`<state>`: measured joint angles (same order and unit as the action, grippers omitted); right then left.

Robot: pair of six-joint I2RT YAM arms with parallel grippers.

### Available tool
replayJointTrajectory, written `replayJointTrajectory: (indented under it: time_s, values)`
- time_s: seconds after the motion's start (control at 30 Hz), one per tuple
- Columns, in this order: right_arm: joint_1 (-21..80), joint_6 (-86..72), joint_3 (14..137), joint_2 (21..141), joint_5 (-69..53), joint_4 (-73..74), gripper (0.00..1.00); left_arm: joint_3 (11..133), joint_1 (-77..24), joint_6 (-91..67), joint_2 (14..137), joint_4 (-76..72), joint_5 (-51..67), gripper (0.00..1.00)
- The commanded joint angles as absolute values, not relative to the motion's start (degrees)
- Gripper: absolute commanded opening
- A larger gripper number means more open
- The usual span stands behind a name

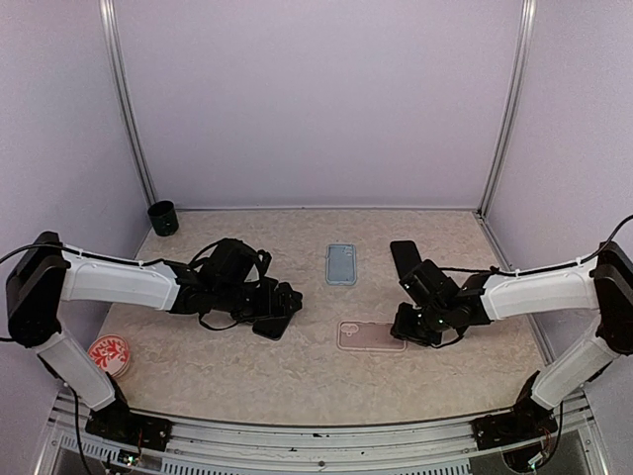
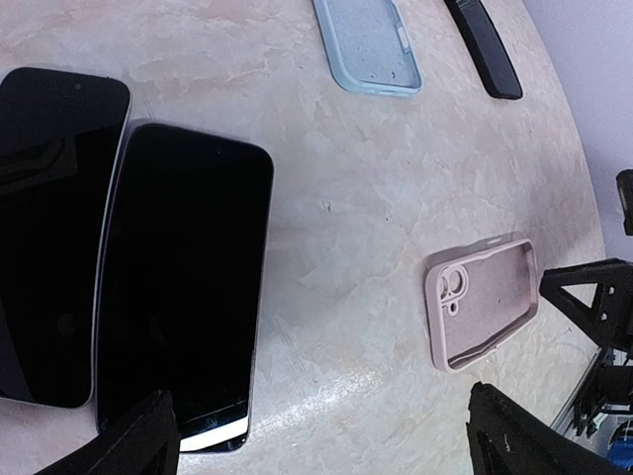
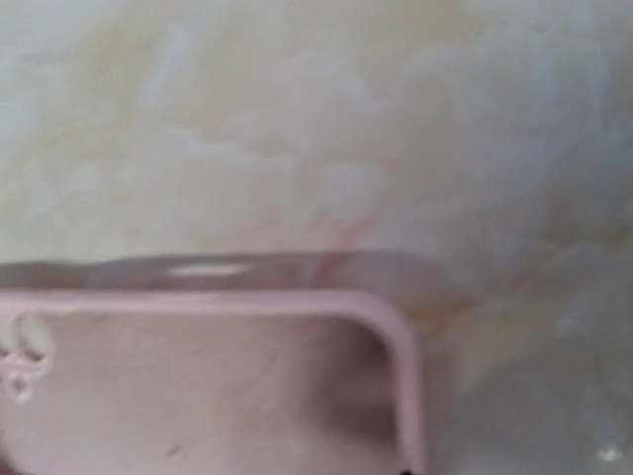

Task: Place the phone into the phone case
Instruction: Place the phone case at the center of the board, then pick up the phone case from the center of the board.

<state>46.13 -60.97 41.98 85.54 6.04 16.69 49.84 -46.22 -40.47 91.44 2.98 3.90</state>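
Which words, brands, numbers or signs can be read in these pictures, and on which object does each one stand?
No text can be read in any view.
pink case: plain, no print visible.
light blue case: plain, no print visible.
two phones: screens black, nothing shown.
red and white disc: it has a pattern, but it is too small to tell if it holds letters.

Pink phone case [image 2: 492,299], black phone [image 2: 186,287]
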Motion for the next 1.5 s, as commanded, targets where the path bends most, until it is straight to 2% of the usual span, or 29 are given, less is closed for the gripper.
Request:
replayJointTrajectory:
  time_s: [0.0,0.07,0.17,0.2,0.5,0.97,1.33,1.47]
  values:
    - [48.33,-59.48,45.41,83.02,9.79,21.54,0.36,50.83,-45.79,-40.07,92.36,2.48,4.40,0.99]
    - [49.10,-56.46,47.28,83.41,12.13,23.96,0.39,50.89,-45.83,-40.15,92.61,2.29,4.60,0.99]
    - [49.39,-47.37,49.56,84.77,15.22,24.71,0.57,50.85,-45.88,-40.08,92.64,2.17,4.61,0.99]
    - [49.39,-43.42,50.28,85.63,15.65,24.22,0.60,50.81,-45.88,-39.96,92.64,2.26,4.58,0.99]
    - [49.47,-13.06,57.77,95.49,14.09,20.84,0.63,50.43,-45.88,-39.92,92.56,2.44,4.42,0.99]
    - [49.41,5.56,67.03,104.43,6.01,23.80,0.52,48.63,-45.75,-40.40,91.49,1.88,4.26,0.99]
    - [47.47,7.46,68.47,107.27,3.62,25.12,0.38,47.88,-45.71,-40.34,91.25,1.72,4.29,0.99]
    - [46.36,7.42,68.38,107.67,1.94,25.55,0.38,47.58,-45.71,-40.50,91.30,1.34,4.35,0.99]
